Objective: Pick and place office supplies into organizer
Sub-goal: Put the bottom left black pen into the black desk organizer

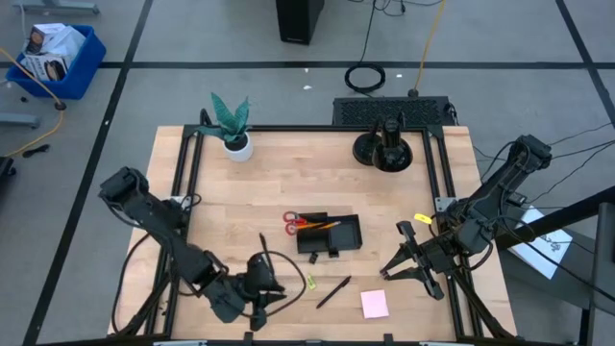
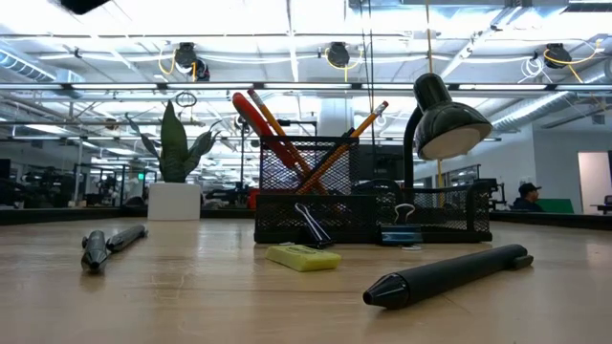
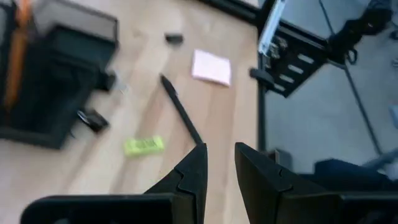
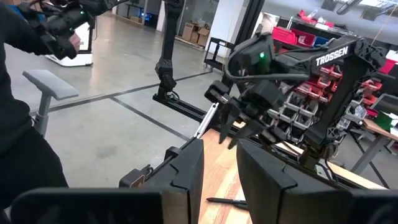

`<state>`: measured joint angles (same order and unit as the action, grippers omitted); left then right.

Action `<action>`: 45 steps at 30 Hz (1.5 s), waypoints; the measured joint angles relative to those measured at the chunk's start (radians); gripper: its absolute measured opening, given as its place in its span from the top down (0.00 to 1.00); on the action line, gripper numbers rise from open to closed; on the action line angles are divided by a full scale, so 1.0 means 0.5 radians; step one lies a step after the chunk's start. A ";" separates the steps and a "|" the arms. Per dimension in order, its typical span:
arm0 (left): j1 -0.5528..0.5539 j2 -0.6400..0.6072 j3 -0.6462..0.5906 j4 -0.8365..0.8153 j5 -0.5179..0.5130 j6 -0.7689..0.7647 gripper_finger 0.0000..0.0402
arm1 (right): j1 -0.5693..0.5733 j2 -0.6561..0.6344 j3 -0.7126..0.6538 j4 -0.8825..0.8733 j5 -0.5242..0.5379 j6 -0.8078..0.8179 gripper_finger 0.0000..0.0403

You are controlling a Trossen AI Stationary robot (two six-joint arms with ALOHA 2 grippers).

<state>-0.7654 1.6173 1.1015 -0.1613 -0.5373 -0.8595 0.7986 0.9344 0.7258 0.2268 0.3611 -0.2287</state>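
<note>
High view shows the tabletop with the black organizer near its middle, a little toward the front edge. It already holds the red-handled scissors and orange pencils, which the low view shows standing upright in its mesh cup. That part of the job looks done.

Still loose on the wood: the pink sticky-note pad close to the front edge, right of centre; one black pen lying slantwise between the pad and the organizer; a second black pen left of the organizer; the yellow-green piece just in front of the organizer; and a small black clip touching the organizer's front wall. I judge the task roughly a third complete, with the small and flat items remaining.

Left claw hovers near the front edge, left of the yellow-green piece, fingers parted slightly and holding nothing. Right claw sits by the right edge, fingers spread apart and empty, well apart from the supplies.
</note>
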 joint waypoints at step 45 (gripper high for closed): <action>-0.160 0.006 0.001 -0.959 0.203 0.281 0.78 | 0.000 0.000 0.000 0.069 0.002 -0.002 0.78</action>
<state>-0.8453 1.6203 1.1019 -0.6411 -0.4356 -0.7188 0.7986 0.9344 0.7258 0.2614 0.3618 -0.2298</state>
